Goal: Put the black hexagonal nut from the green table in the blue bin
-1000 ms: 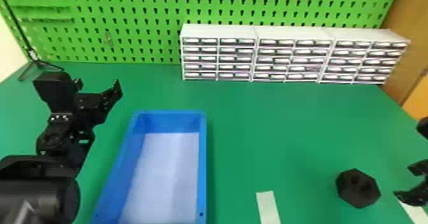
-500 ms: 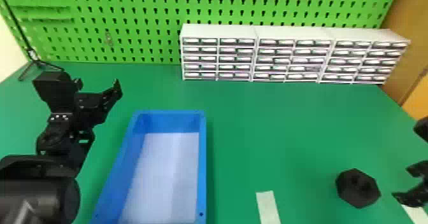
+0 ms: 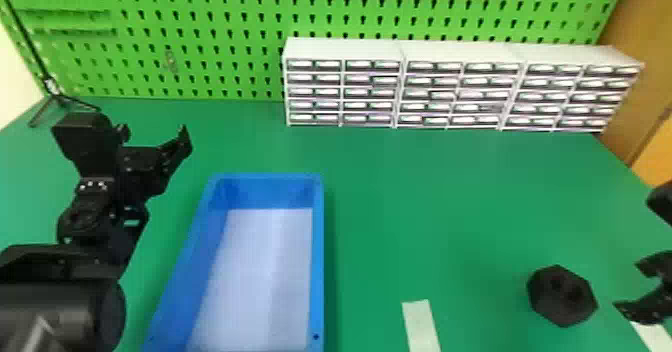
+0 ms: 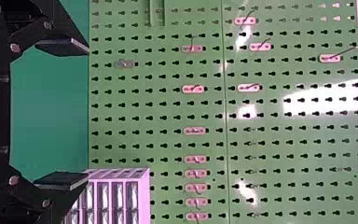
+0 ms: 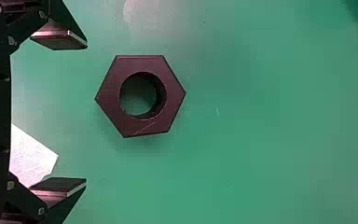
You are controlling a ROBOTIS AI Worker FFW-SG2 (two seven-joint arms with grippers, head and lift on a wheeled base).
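– green table [image 3: 425,201] under a green pegboard [image 3: 240,26], pale drawer units [image 3: 345,91] well back and to the right of the blue bin [image 3: 318,256]. where's the nut?

– the black hexagonal nut [image 3: 562,296] lies flat on the table, well apart from the bin, on its right. the right gripper [image 5: 86,113] hangs past it on that same side of the bin, fingers spread, nothing between them.

– and the left gripper [image 4: 88,113]?

– across on the bin's left, wide open too, empty.

– heavy, that nut?

– can't tell. stiff, i'd guess, with faces smooth enough to slip. i'd pinch two opposite flats, the pair facing the fingers, low and square; catch the corners and it could twist.

– sturdy walls round that hole, i reckon.
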